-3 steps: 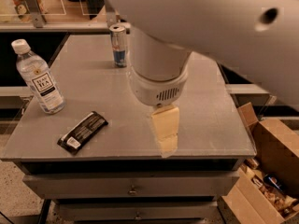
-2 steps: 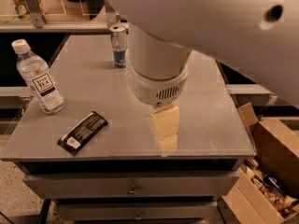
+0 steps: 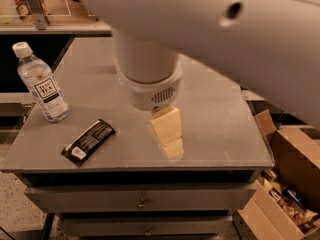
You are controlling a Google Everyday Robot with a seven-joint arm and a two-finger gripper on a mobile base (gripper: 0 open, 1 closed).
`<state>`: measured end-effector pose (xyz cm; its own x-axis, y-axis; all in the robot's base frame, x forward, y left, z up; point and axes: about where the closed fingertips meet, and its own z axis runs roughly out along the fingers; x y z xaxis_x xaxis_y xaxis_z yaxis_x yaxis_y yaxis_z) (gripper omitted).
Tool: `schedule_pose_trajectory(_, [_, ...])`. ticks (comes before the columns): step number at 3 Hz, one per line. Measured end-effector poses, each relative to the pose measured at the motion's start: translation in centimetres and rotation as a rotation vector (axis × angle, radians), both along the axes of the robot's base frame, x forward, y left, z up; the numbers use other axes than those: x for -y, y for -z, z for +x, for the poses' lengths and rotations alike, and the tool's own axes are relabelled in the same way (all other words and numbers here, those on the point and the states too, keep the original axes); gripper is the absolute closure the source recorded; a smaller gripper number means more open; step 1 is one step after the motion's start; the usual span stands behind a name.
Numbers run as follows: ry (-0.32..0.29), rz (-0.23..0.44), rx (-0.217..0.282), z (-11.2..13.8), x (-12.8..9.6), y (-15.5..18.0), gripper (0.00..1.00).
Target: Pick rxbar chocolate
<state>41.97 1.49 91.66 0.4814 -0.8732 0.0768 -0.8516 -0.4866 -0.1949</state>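
Rxbar chocolate (image 3: 88, 141): one item, black wrapper with pale print and a white patch at its lower-left end. It lay flat and askew in the lower left of the frame, on the grey surface (image 3: 220, 129), close to the front edge. Nothing touched it.

End effector (image 3: 169, 136): one, pale yellow, hanging below the white wrist housing at centre frame. It stood over the surface to the right of the bar, apart from it. I could not tell whether it was released or clenched. I saw nothing carried in it.

Arm (image 3: 210, 29): a white shell that filled the upper frame and hid the far part of the surface.

Water bottle (image 3: 42, 84): one, clear with a white cap and label, upright at left frame, just above the bar and not touching it.

Cardboard box (image 3: 287, 184): open, beside the cabinet at lower right.

Status, as I judged it: the pick was not made and the approach was incomplete. What remained was to carry the end effector leftward over the bar, line it up across the narrow width, descend, grasp and lift. I noted the nearby bottle as the one obstacle.
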Motion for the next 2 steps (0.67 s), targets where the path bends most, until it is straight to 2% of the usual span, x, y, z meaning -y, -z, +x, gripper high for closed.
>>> schedule_pose_trajectory(1, [-0.182, -0.139, -0.048, 0.9, -3.4, 1.7, 0.0])
schedule_pose_trajectory(2, [-0.32, -0.219, -0.079, 2.1, -7.0, 3.9, 0.0])
